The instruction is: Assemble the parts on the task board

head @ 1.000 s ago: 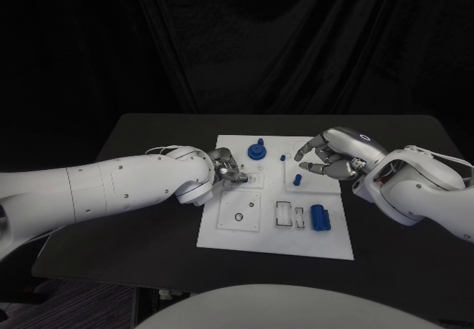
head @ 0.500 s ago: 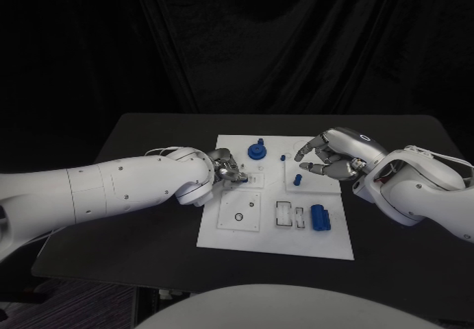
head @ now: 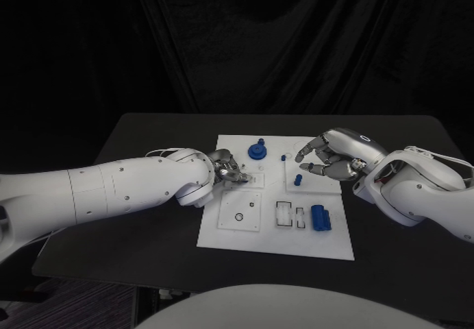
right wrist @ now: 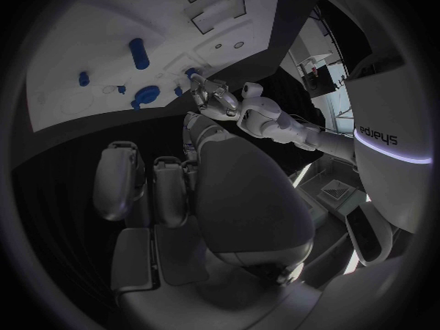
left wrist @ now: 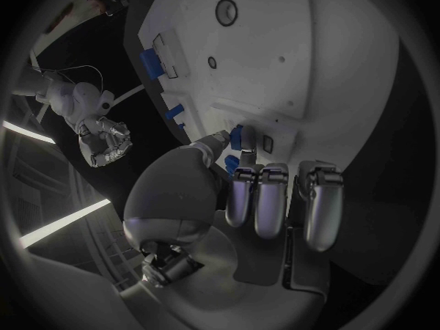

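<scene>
Task board [head: 229, 236] sits in the middle of the black surface [head: 148, 144], a white plate with a few recessed slots, and we can spot several blue parts on it: a knobby round one [head: 257, 150] near the far edge, a tiny one [head: 283, 157] just beside it, a short peg [head: 297, 180] standing in a small square plate, and a ribbed cylinder [head: 319, 217] lying toward the near right side. Our left hand [head: 227, 169] is down at the board's left edge, and from the left wrist view it's pinching a small blue part [left wrist: 237, 136] between thumb and fingertips [left wrist: 244, 174], right against a little slot in the board. Our right hand [head: 335, 154] hangs above the board's right side, near the peg, fingers loosely spread and curved with nothing in them, not touching anything as far as we can tell. For writing, the only thing we can read is in the right wrist view, some lettering [right wrist: 378, 136] on the white casing that comes out upside down, looks like "sharpa". No readable labels on the board itself; the markings there are just outlines and a small ring [head: 239, 217] on the near left panel.
</scene>
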`<action>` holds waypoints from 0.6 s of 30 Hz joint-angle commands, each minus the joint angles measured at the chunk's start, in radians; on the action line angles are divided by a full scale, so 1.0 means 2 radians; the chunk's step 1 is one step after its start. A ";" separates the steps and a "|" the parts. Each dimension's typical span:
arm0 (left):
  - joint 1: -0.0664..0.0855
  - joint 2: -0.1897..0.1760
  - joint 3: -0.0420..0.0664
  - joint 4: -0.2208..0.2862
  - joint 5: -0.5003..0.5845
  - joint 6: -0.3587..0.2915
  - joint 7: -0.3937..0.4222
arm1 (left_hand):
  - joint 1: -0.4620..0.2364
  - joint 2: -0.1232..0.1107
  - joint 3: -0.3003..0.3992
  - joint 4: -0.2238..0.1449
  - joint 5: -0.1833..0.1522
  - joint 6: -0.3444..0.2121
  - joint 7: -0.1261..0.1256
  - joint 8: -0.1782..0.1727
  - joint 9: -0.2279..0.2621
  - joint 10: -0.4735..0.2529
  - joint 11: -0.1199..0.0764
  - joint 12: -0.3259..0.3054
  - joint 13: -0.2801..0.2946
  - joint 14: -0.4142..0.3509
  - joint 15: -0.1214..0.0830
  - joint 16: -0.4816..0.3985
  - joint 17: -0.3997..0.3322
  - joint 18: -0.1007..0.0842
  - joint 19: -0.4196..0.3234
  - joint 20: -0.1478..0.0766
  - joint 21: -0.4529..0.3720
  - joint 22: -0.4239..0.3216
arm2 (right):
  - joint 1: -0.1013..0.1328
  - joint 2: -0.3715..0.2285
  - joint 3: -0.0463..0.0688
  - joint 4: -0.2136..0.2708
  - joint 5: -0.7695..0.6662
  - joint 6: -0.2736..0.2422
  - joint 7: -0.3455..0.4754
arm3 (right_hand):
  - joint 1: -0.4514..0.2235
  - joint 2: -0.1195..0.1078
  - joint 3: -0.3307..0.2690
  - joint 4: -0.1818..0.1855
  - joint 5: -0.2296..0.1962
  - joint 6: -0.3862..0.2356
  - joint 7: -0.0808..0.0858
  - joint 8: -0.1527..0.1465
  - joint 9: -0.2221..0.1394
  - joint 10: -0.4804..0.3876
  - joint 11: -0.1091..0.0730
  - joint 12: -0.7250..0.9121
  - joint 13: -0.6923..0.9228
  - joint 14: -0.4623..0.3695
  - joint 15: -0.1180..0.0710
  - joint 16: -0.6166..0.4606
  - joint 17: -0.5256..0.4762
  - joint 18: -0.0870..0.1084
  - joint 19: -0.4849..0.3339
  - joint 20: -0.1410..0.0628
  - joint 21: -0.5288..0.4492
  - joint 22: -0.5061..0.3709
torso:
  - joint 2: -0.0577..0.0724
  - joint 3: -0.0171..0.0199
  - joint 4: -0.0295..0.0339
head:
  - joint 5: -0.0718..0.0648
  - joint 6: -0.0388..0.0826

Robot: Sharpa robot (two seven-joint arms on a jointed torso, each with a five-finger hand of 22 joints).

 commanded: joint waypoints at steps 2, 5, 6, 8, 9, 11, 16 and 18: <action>-0.001 0.002 0.000 -0.001 0.003 0.006 0.010 | -0.014 -0.001 -0.021 0.014 -0.005 0.000 0.005 -0.005 -0.003 0.053 0.001 0.002 0.132 0.053 0.001 -0.002 0.132 -0.003 0.053 0.000 -0.002 0.132 | -0.001 0.000 0.000 0.000 0.001 0.005 -0.011 | 0.005 -0.001 0.003 0.000 0.003 0.003 -0.001 -0.002 0.001 -0.003 0.001 -0.003 0.044 0.023 0.002 -0.003 0.042 0.009 -0.002 -0.001 -0.003 0.083 | 0.000 0.0002 -0.0001 | 0.000 0.000; -0.001 0.002 0.000 -0.002 0.003 0.009 0.006 | -0.018 0.001 -0.030 0.022 -0.004 0.000 0.006 -0.007 -0.005 0.053 0.002 0.002 0.132 0.053 0.001 -0.002 0.132 -0.003 0.053 0.001 -0.002 0.132 | -0.001 0.000 0.000 0.000 0.002 0.007 -0.012 | 0.005 -0.001 0.003 0.000 0.003 0.004 -0.001 -0.002 0.001 -0.003 0.001 -0.003 0.043 0.023 0.002 -0.003 0.042 0.009 -0.002 -0.001 -0.004 0.083 | 0.000 0.0002 -0.0001 | 0.000 0.000; -0.001 0.002 0.000 -0.003 0.003 0.010 0.005 | -0.018 0.001 -0.030 0.022 -0.004 0.000 0.006 -0.007 -0.005 0.053 0.002 0.002 0.132 0.053 0.001 -0.002 0.132 -0.003 0.053 0.001 -0.002 0.132 | -0.001 0.000 0.000 0.000 0.002 0.007 -0.012 | 0.005 -0.001 0.003 0.000 0.003 0.004 -0.001 -0.002 0.001 -0.003 0.001 -0.003 0.043 0.023 0.002 -0.003 0.042 0.009 -0.002 -0.001 -0.004 0.083 | 0.000 0.0002 -0.0002 | 0.000 0.000; -0.002 0.002 0.000 -0.004 0.003 0.011 0.003 | -0.020 0.002 -0.033 0.025 -0.004 0.000 0.006 -0.008 -0.005 0.053 0.003 0.002 0.132 0.053 0.001 -0.002 0.132 -0.003 0.053 0.001 -0.002 0.132 | -0.001 0.000 0.000 0.001 0.003 0.008 -0.013 | 0.005 -0.001 0.003 0.000 0.003 0.004 -0.001 -0.002 0.001 -0.003 0.001 -0.003 0.043 0.023 0.002 -0.003 0.042 0.009 -0.002 -0.001 -0.004 0.083 | 0.000 0.0002 -0.0003 | 0.000 0.000; -0.002 0.002 0.000 -0.004 0.003 0.012 0.001 | -0.021 0.003 -0.035 0.027 -0.004 0.000 0.006 -0.009 -0.005 0.053 0.003 0.002 0.132 0.053 0.002 -0.002 0.132 -0.003 0.053 0.001 -0.002 0.132 | -0.002 0.000 0.000 0.001 0.003 0.008 -0.013 | 0.005 -0.001 0.003 0.000 0.003 0.004 -0.001 -0.002 0.001 -0.004 0.001 -0.003 0.043 0.023 0.002 -0.003 0.042 0.009 -0.002 -0.001 -0.004 0.082 | 0.000 0.0001 -0.0003 | 0.001 0.000; -0.002 0.003 0.000 -0.005 0.003 0.014 -0.001 | -0.022 0.003 -0.037 0.030 -0.004 0.000 0.007 -0.009 -0.006 0.053 0.003 0.002 0.132 0.053 0.002 -0.002 0.132 -0.003 0.053 0.001 -0.002 0.132 | -0.002 0.000 0.000 0.001 0.003 0.008 -0.013 | 0.005 -0.001 0.003 0.000 0.003 0.004 -0.001 -0.002 0.001 -0.004 0.001 -0.003 0.043 0.023 0.002 -0.003 0.042 0.009 -0.002 -0.001 -0.004 0.082 | 0.000 0.0001 -0.0002 | 0.001 0.000; -0.002 0.004 0.000 -0.008 0.003 0.018 -0.005 | -0.031 0.004 -0.054 0.045 -0.008 -0.001 0.009 -0.013 -0.007 0.053 0.005 0.002 0.132 0.053 0.003 -0.002 0.132 -0.003 0.053 0.003 -0.002 0.132 | -0.002 0.000 0.000 0.000 0.004 0.010 -0.014 | 0.005 -0.001 0.003 0.000 0.003 0.004 -0.001 -0.002 0.001 -0.004 0.001 -0.003 0.043 0.023 0.002 -0.003 0.042 0.009 -0.002 -0.001 -0.004 0.082 | 0.000 -0.0001 -0.0001 | 0.000 0.000; -0.002 0.004 0.000 -0.009 0.003 0.019 -0.006 | -0.033 0.004 -0.059 0.049 -0.009 -0.002 0.009 -0.014 -0.008 0.053 0.005 0.002 0.132 0.053 0.004 -0.002 0.132 -0.003 0.053 0.003 -0.002 0.132 | -0.002 0.000 0.000 0.001 0.004 0.011 -0.015 | 0.005 -0.001 0.003 0.000 0.003 0.004 -0.001 -0.002 0.001 -0.004 0.001 -0.003 0.043 0.023 0.002 -0.003 0.042 0.009 -0.002 -0.001 -0.004 0.082 | 0.000 0.0001 0.0001 | 0.000 0.000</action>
